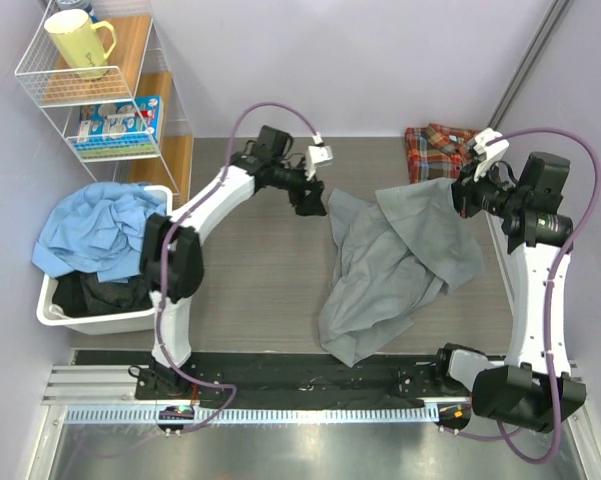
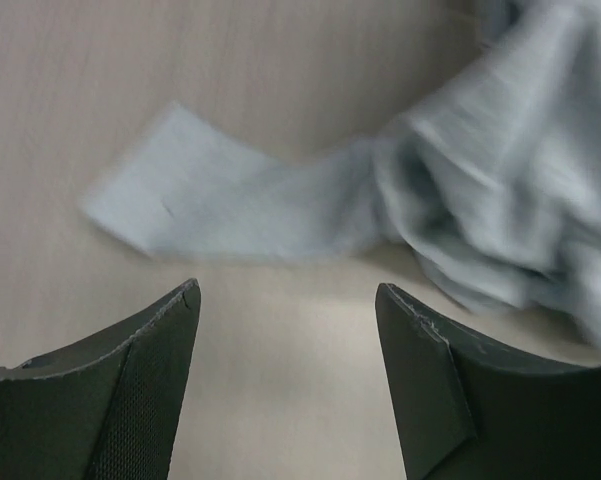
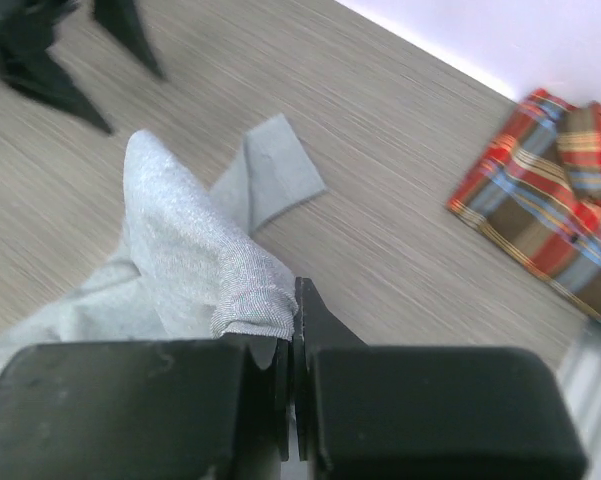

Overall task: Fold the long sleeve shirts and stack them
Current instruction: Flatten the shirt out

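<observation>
A grey long sleeve shirt [image 1: 390, 270] lies crumpled across the middle of the table. My right gripper [image 1: 466, 193] is shut on a fold of its right edge and holds that edge lifted. In the right wrist view the grey shirt [image 3: 180, 230] bunches against the closed right gripper [image 3: 296, 300]. My left gripper [image 1: 313, 205] hovers at the shirt's upper left, open and holding nothing. In its wrist view the left gripper [image 2: 288, 295] is over bare table, just short of a flat grey cuff [image 2: 200, 205]. The plaid long sleeve shirt [image 1: 438, 150] [image 3: 540, 210] lies folded at the back right.
A white basket [image 1: 50, 305] with light blue cloth [image 1: 100, 225] and dark cloth stands at the left. Behind it is a wire shelf [image 1: 40, 85] with a yellow mug [image 1: 78, 42] and a box. A black strip [image 1: 280, 375] runs along the near edge.
</observation>
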Available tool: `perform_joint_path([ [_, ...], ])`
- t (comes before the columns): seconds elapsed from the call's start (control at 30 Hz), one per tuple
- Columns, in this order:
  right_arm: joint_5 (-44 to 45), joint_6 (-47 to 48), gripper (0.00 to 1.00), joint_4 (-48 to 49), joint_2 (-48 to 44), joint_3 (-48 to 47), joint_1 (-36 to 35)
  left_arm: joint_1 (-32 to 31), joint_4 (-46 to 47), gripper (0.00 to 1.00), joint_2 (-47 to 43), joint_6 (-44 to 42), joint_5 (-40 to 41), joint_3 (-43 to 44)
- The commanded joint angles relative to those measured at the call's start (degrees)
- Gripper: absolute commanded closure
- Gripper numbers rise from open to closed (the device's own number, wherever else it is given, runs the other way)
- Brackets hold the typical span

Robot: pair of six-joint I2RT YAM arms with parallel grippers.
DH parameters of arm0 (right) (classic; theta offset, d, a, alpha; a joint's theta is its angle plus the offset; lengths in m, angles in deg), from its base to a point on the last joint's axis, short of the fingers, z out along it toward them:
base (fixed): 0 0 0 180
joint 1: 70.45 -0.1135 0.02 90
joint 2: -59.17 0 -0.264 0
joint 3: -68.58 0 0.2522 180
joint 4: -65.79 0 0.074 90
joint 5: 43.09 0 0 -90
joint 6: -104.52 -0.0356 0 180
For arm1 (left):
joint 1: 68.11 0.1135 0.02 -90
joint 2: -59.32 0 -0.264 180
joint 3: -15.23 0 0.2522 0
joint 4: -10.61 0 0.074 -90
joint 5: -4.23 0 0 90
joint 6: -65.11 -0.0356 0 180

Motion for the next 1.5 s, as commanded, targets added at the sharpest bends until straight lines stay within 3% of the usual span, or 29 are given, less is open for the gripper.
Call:
perform_joint_path([
  [0.0,8.07,6.38,0.99,-7.16,-4.51,-1.78,0.18,-3.51,4.39,0.28,11.04,-9.69,5.74,14.11],
  [0.2,19.14,7.08,0.99,-9.27,-8.92,0.33,0.18,-9.31,0.1,0.3,27.31,-11.78,21.71,31.07],
  [0.3,25.03,7.7,0.99,-9.89,-10.59,1.56,0.18,-11.16,-4.47,0.34,31.1,-14.78,25.52,33.21],
  [0.33,26.18,8.05,0.99,-10.06,-10.76,2.09,0.18,-11.95,-5.71,0.36,31.63,-16.44,27.36,33.21],
  [0.43,29.96,8.84,0.99,-10.06,-10.42,3.93,0.27,-13.45,-12.63,0.6,32.69,-19.17,34.64,32.95],
  [0.47,30.23,9.19,0.99,-9.89,-10.15,4.9,0.18,-13.36,-14.32,0.71,32.34,-19.18,35.54,32.25],
  [0.53,30.41,10.42,0.99,-9.36,-9.36,5.87,0.18,-12.22,-18.79,0.78,29.54,-19.18,37.12,29.1],
  [0.57,30.32,10.6,0.99,-8.66,-8.84,6.57,0.18,-11.61,-19.25,0.83,28.04,-19.27,38.0,22.81],
  [0.67,28.57,11.65,0.99,-7.78,-5.33,6.84,0.18,-7.66,-17.42,0.87,19.44,-19.71,41.87,8.15],
  [0.73,25.32,12.09,0.99,-7.08,-2.51,6.93,0.18,-3.09,-17.76,0.88,14.96,-19.27,42.49,3.61],
  [0.9,17.67,14.11,0.99,-7.16,5.56,5.52,0.18,6.4,-24.09,0.89,9.84,-15.67,38.28,1.57],
  [1.1,15.91,15.96,0.99,-9.27,12.87,2.71,0.27,10.1,-28.03,0.89,7.03,-10.75,31.62,4.72],
  [1.17,13.63,15.79,0.99,-10.5,13.05,2.09,0.27,10.63,-29.88,0.8,4.32,-11.09,25.39,5.35],
  [1.2,12.92,15.35,0.99,-10.59,12.79,2.09,0.27,10.55,-29.54,0.72,2.47,-10.84,17.96,3.35],
  [1.3,11.77,14.12,0.99,-9.98,11.82,1.48,0.27,9.58,-27.09,0.62,-4.04,-9.87,7.12,-3.32],
  [1.47,10.99,12.62,0.99,-9.89,11.3,-0.72,0.27,6.77,-19.8,0.56,-10.54,-10.13,1.37,-15.64],
])
